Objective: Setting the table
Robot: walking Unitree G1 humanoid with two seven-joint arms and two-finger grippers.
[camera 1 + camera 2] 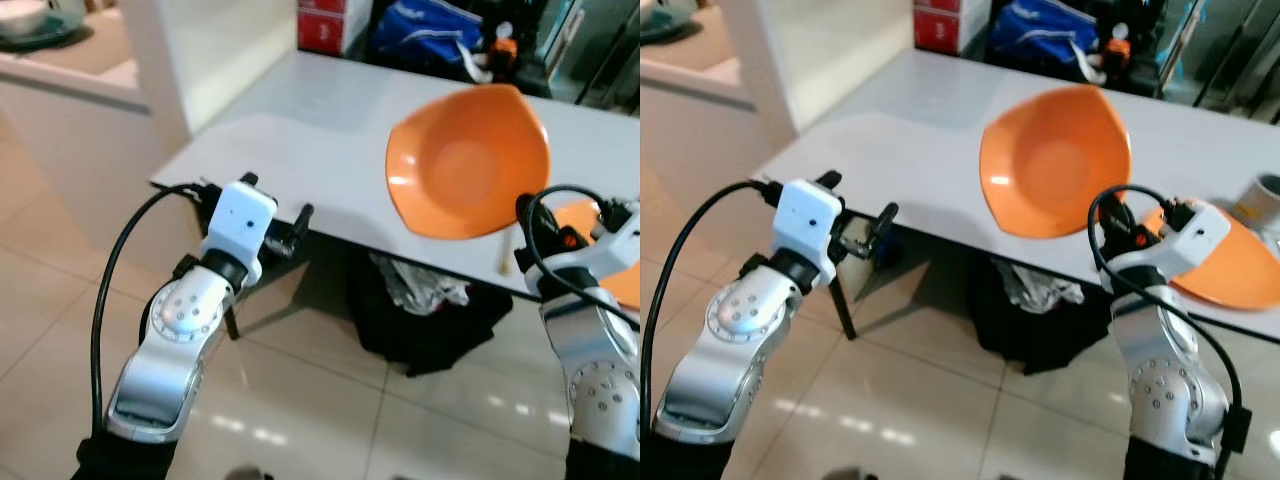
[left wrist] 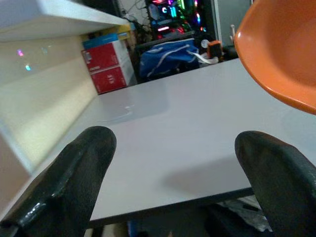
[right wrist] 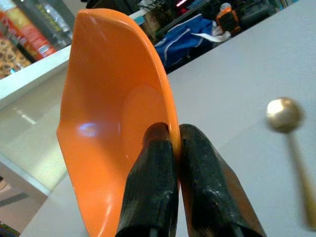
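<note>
Above the white table [image 1: 300, 140], right fingers [image 3: 148, 197] pinching orange bowl [image 1: 468, 160] rim; left fingers [image 2: 74, 182] apart

Item count, as visible:

- Orange dishes: two. One orange bowl [image 1: 1055, 160] sits at the upper centre of the right eye view; one orange plate [image 1: 1230, 265] lies at the right edge, middle height.
- Tables: one white table [image 1: 300, 150], spanning the upper half of the frame.
- Red boxes: two, stacked [image 1: 945, 25] at the top centre.
- Blue bags: one [image 1: 1045, 35], top centre, right of the boxes.
- Grey cups: one [image 1: 1262, 200] at the right edge; cropped.
- Gold spoons: one [image 3: 291, 143], right side of the right wrist view; blurred.
- Black bags under the table: one [image 1: 430, 320], lower centre.
</note>
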